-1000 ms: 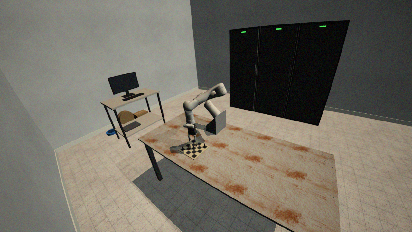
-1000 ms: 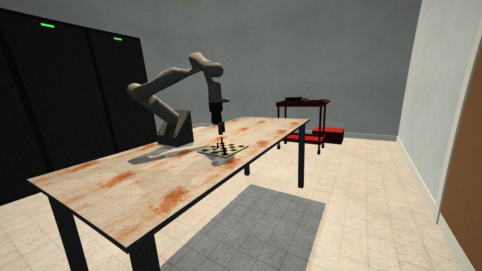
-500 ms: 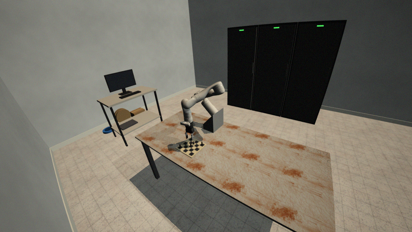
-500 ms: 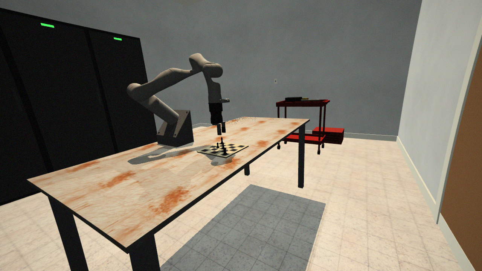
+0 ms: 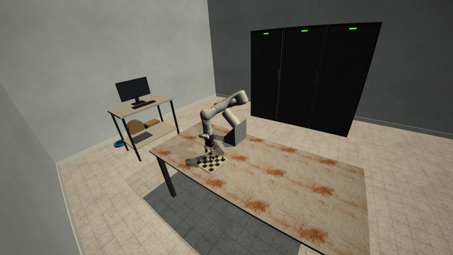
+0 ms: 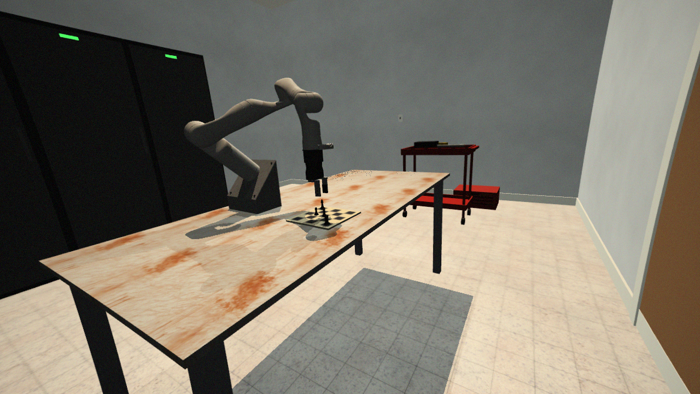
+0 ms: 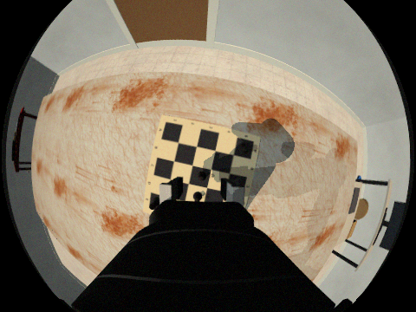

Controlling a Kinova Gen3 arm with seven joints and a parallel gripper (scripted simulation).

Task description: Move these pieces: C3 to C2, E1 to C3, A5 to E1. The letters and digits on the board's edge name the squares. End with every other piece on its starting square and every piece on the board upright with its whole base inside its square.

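Our pincer's wide open n empty w/ the chessboard below, prob so we can line up a grab tbh.

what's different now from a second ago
The gripper has turned about its upright axis: in the exterior view its fingers overlapped and now show side by side. It is open; nothing was visibly gripped or released. The board and its visible pieces look unmoved.
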